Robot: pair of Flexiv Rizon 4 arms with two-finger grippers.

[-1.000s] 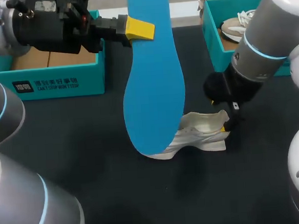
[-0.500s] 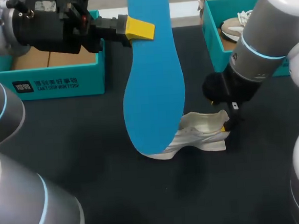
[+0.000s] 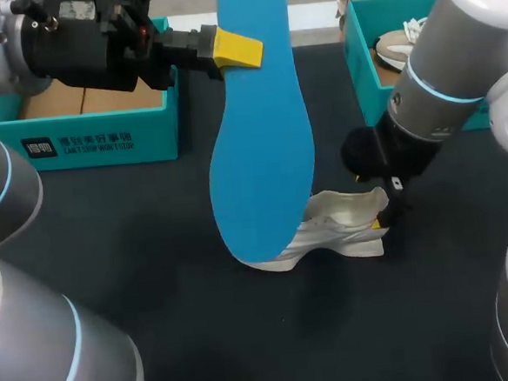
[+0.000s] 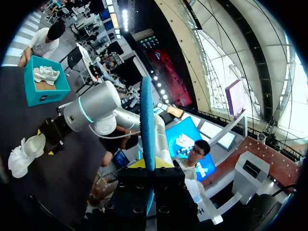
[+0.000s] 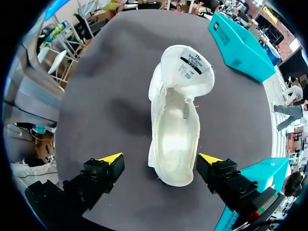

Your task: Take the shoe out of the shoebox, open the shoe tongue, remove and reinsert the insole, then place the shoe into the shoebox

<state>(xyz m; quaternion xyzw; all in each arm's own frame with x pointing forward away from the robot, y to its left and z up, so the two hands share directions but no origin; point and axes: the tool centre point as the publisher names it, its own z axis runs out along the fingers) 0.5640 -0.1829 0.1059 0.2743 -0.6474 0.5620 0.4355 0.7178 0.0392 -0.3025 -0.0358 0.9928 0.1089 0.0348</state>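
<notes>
Head view: shoe (image 3: 348,227) toe hidden behind insole (image 3: 259,138); left end effector (image 4: 150,163) w/ insole pinched, right end effector (image 5: 161,161) wide open.

Left pincer (image 3: 237,50) raised high, apparently clamped on the insole (image 3: 260,155), right pincer (image 5: 160,161) low, spread wide, pointing down

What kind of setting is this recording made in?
Probably a robot shoe-handling workstation: a dark table with a teal shoebox, a white shoe, and the left end effector holding a blue insole.
</notes>
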